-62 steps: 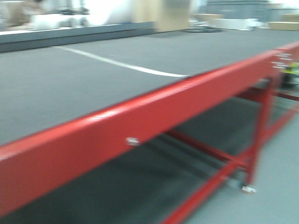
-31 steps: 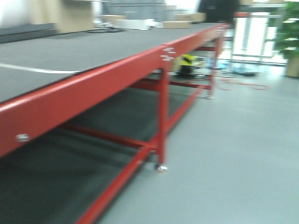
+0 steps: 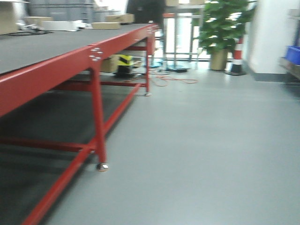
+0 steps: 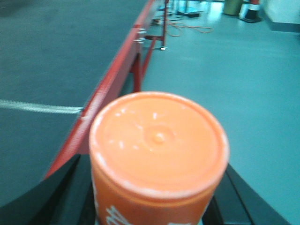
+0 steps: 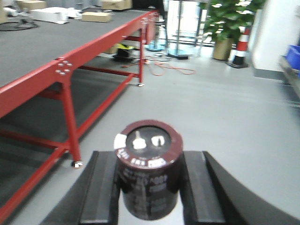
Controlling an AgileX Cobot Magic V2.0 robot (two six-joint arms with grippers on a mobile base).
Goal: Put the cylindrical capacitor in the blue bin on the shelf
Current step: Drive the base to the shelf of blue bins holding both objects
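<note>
The short cylindrical capacitor (image 5: 149,176), with a dark purple-black sleeve, pale print and two small silvery terminals (image 5: 139,140) on its top face, stands upright between the black fingers (image 5: 101,192) of the right gripper (image 5: 149,192). The jaws are closed against its side wall, one on each side, and the top is free.

I judge it to be a stiff, light piece with a smooth sleeve that may slip under a weak hold. The side wall, where it is held now, seems the proper place. The terminals should not be pressed.

The left gripper (image 4: 154,206) is closed in the same way on an orange plastic cylinder with a flat orange lid (image 4: 158,140).

Both arms hang over a pale grey floor (image 3: 201,154), beside a long table with a red metal frame and dark grey top (image 3: 98,93).

Far away, at the right edge of the room, a blue bin (image 3: 293,54) sits on a grey ledge, probably the shelf (image 3: 289,66), too blurred to be sure. The capacitor is well apart from it, so the carrying is not yet finished.

Near the far wall stand a green potted plant (image 3: 225,23) and a red-and-white traffic cone (image 3: 237,56).
</note>
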